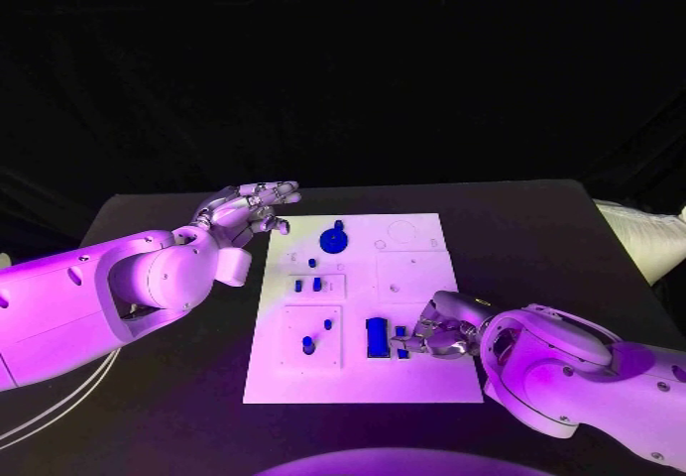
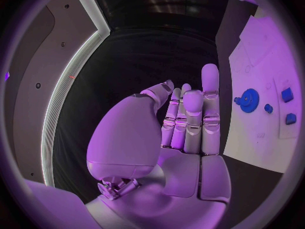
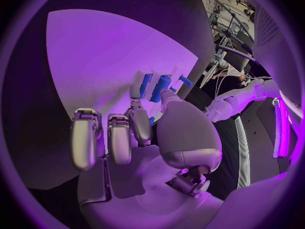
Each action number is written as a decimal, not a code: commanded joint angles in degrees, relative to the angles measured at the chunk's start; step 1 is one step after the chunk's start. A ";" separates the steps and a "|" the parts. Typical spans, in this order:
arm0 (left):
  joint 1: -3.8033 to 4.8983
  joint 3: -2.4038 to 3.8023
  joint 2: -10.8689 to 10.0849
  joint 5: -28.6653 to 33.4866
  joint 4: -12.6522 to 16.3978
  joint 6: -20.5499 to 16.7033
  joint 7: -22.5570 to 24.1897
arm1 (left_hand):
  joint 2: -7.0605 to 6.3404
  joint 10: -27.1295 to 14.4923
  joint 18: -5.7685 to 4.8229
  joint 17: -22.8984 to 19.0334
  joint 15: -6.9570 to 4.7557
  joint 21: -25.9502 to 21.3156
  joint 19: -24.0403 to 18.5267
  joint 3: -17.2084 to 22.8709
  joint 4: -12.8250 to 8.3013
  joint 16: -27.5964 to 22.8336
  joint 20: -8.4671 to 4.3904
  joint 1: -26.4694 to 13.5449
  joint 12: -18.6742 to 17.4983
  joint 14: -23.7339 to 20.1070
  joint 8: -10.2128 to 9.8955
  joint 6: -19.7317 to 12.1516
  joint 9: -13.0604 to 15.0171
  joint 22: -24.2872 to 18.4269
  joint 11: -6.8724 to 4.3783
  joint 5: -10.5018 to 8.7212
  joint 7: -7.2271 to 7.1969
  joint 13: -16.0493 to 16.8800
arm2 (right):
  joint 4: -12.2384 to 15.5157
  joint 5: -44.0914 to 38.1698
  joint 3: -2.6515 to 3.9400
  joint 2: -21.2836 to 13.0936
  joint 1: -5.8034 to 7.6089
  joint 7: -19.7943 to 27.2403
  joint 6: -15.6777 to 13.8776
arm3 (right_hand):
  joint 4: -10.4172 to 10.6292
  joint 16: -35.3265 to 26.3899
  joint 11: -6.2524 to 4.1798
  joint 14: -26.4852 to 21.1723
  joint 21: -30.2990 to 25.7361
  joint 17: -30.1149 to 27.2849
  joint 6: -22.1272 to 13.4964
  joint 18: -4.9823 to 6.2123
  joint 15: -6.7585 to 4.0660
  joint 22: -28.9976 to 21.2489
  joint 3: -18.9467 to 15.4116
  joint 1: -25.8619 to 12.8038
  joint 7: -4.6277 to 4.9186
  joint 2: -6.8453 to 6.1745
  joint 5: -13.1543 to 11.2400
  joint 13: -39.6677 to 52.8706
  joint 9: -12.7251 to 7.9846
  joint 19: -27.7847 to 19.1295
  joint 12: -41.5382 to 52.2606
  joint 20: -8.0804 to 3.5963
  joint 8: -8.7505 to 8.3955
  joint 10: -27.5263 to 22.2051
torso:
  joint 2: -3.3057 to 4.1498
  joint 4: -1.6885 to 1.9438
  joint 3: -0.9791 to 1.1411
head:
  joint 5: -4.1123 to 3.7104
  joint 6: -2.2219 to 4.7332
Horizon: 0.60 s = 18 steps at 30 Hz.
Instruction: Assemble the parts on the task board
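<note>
Task board with both hands at its edges

Table (image 1: 543, 228), black, carries the white task board (image 1: 414, 377) at its middle, long side running away from the robot. The board shows several shallow square recesses in two columns. Left arm (image 1: 86, 297) reaches in over the table beside the board's far left corner; right arm (image 1: 601, 372) lies over the table at the board's near right corner.

Left hand (image 1: 246, 210) hovers just off the far left edge of the board, fingers extended and side by side, nothing in it; in the left wrist view the same hand (image 2: 184, 122) is seen with straight fingers and an empty palm, the board to one side.

Right hand (image 1: 440, 327) hovers over the near right part of the board, its fingers curled down toward the blue pieces there. In the right wrist view this hand (image 3: 136, 132) has fingertips above the blue pieces (image 3: 159, 86); whether it actually grips one cannot be told.

Blue rectangular block (image 1: 378, 337) lies on the near middle of the board, just left of the right hand, with a smaller blue piece (image 1: 401, 342) beside it below the fingers. Blue gear-like disc (image 1: 333, 239) sits near the far left of the board, close to the left hand. Two small blue pegs (image 1: 307, 285) stand in the left middle recess. Two further small blue pegs (image 1: 314, 335) stand in the near left recess.
</note>
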 commanded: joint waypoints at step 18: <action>0.02 0.01 0.21 -0.13 -0.38 1.25 0.51 | 0.17 -0.49 1.07 -0.33 -0.14 -0.34 0.06 -0.13 -0.16 -0.07 0.11 0.30 0.40 -0.50 0.22 -0.28 -0.07 -0.07 0.15 0.30 -0.05 -0.10 | -3.33 9.16 0.44 -2.09 1.53 11.29 -8.92 | -1.87 -1.60 0.66 5.13 -2.36 10.99 -3.52 -0.44 0.47 -0.65 -1.30 8.94 1.30 1.67 1.58 3.10 -0.10 0.22 -4.86 0.23 -1.85 -0.61 | -0.21 0.09 -0.13 | -0.39 0.51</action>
